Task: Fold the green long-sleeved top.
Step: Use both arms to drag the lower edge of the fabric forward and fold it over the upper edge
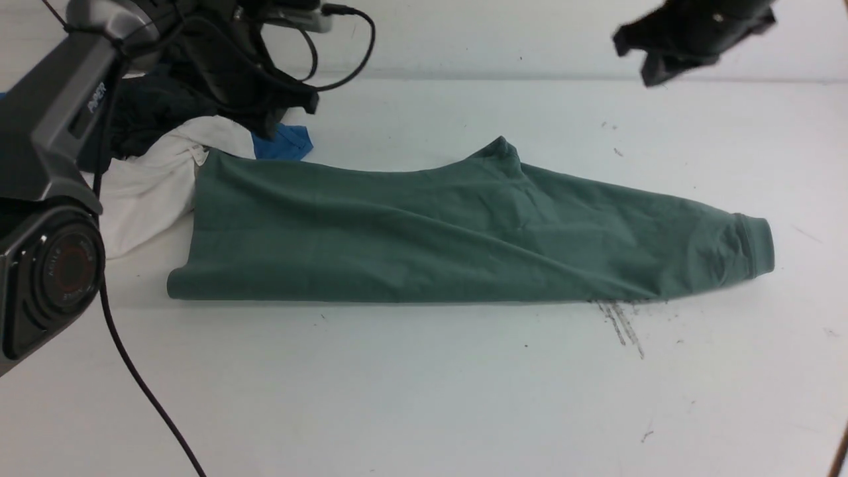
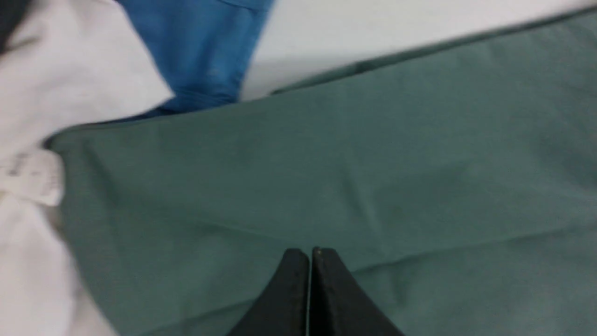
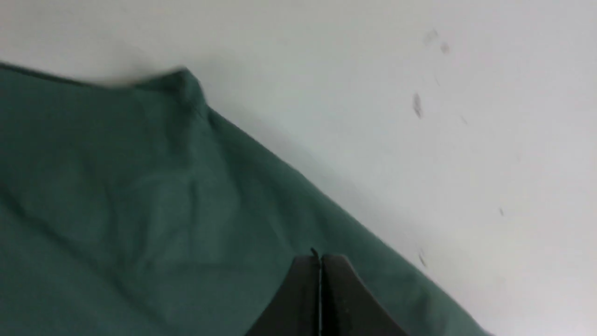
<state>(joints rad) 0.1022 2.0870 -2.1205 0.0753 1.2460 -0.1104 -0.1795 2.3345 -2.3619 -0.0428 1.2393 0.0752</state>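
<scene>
The left gripper (image 2: 309,255) is holding its jaws pressed together with nothing between them, hovering over the green long-sleeved top (image 1: 430,238) near the edge that lies beside the white garment (image 1: 149,189). The right gripper (image 3: 320,259) is showing its jaws closed and empty, hanging above the top's far edge. The top is lying folded into a long band across the table (image 1: 424,397), its cuff (image 1: 755,245) pointing right, its left end touching the white garment, a blue garment (image 1: 285,142) and a dark garment (image 1: 159,106) lying behind
</scene>
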